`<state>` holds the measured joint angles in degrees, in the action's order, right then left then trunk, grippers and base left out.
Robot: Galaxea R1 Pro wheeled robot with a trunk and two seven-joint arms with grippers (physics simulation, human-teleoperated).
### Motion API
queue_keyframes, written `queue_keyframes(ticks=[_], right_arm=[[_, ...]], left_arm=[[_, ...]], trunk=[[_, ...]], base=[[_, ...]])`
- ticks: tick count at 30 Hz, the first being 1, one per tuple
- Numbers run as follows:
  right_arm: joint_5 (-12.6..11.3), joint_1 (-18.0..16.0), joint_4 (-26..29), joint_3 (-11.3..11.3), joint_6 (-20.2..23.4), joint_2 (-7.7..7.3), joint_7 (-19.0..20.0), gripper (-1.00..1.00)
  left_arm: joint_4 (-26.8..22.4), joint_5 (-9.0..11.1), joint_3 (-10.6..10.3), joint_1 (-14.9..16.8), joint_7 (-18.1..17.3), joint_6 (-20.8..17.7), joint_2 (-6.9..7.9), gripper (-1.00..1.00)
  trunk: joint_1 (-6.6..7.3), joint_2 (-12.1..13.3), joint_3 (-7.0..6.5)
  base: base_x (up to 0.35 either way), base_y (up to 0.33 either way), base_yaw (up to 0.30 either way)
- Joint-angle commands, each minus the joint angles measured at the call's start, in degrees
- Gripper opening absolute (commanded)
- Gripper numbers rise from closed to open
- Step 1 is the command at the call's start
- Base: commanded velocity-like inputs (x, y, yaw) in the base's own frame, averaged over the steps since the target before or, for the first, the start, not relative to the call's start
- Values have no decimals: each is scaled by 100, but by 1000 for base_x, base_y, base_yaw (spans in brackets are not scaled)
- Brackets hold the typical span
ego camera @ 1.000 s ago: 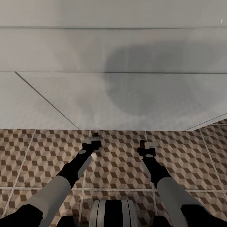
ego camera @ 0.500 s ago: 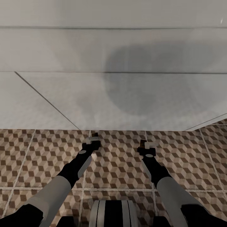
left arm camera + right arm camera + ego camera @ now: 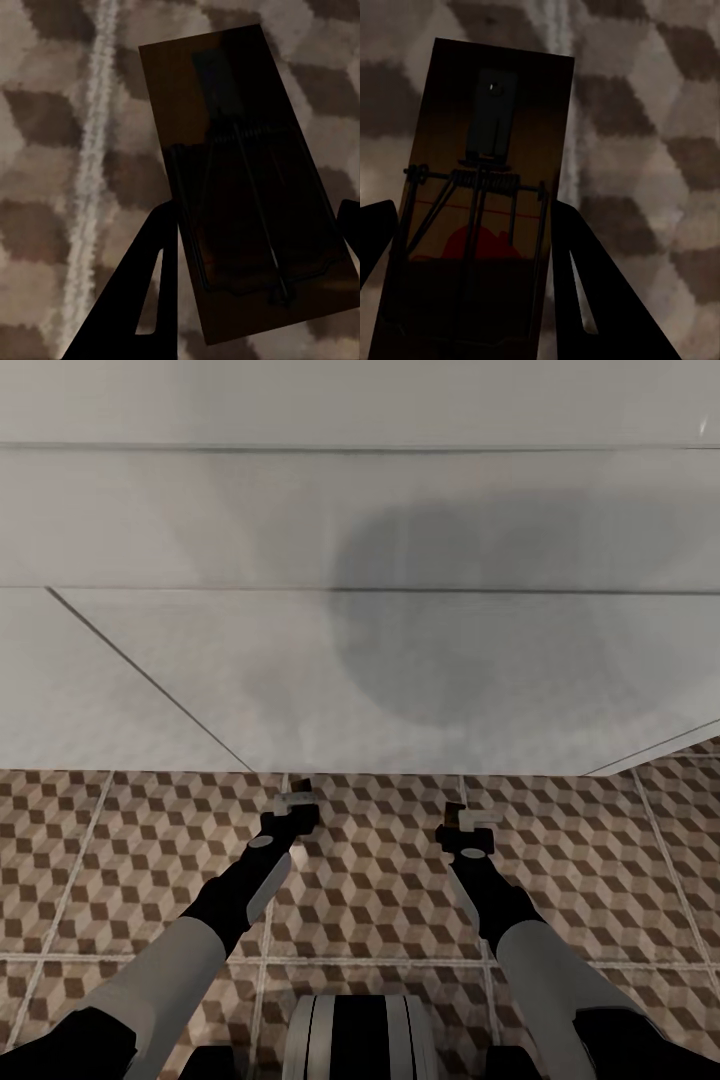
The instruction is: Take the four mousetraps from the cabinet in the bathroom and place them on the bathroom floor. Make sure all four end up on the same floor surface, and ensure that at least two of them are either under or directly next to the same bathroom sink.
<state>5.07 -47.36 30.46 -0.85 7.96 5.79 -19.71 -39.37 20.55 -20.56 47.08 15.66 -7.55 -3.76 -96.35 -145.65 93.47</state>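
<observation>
Both arms reach forward low over the bathroom floor point(image 3: 380, 900) with its brown, beige and white cube pattern. My left gripper point(image 3: 297, 801) is shut on a dark brown mousetrap point(image 3: 240, 187), which lies between its black fingers point(image 3: 146, 300) just above a grout line. My right gripper point(image 3: 466, 821) is shut on a second mousetrap point(image 3: 484, 187), dark with a red mark near its spring, held between its fingers point(image 3: 592, 292) over the tiles. The cabinet is out of view, and I cannot make out a sink.
A large pale white surface point(image 3: 360, 610) with thin seams and a grey shadow rises straight ahead where the patterned tiles end. My base point(image 3: 360, 1035) shows between the arms. Patterned tiles point(image 3: 660, 880) stretch away to either side of the grippers.
</observation>
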Motion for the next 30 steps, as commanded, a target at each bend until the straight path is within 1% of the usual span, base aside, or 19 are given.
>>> queue_keyframes(ticks=[1, 8, 17, 19, 21, 24, 27, 30], right_arm=[[34, -1, 9, -11, 50, -1, -13, -100], [37, -1, 28, -19, 58, -28, 51, -100], [10, 0, 213, -39, 110, -34, 80, -100], [11, -1, 226, -43, 136, -31, 81, -100], [14, -66, 161, 21, 115, 11, 93, -100], [24, -155, 134, 19, 123, 14, 82, -100], [43, -126, 208, 12, 141, 20, 58, -100], [53, -130, 233, 8, 148, 5, 51, -100]], left_arm=[[-10, 37, -29, 2, 55, -24, 6, -100], [-10, 37, -31, 2, 55, -16, 15, -100], [-17, 37, -35, 2, 11, 4, 12, -100], [-14, 37, -34, 2, 2, 6, 16, -100], [10, 26, -64, -33, -46, 14, 54, -100], [-31, 25, -58, -51, -30, 7, 57, -100], [-102, 2, -50, -81, -9, 5, 67, -100], [-19, -33, -53, -88, -81, 28, 73, -100]], trunk=[[1, -1, 3], [1, -1, 3], [1, -1, 3], [1, -1, 3], [1, -1, 3], [1, -1, 3], [1, -1, 3], [1, -1, 3]], base=[[0, 0, 0], [0, 0, 0], [0, 0, 0], [0, 0, 0], [0, 0, 0], [0, 0, 0], [0, 0, 0], [0, 0, 0]])
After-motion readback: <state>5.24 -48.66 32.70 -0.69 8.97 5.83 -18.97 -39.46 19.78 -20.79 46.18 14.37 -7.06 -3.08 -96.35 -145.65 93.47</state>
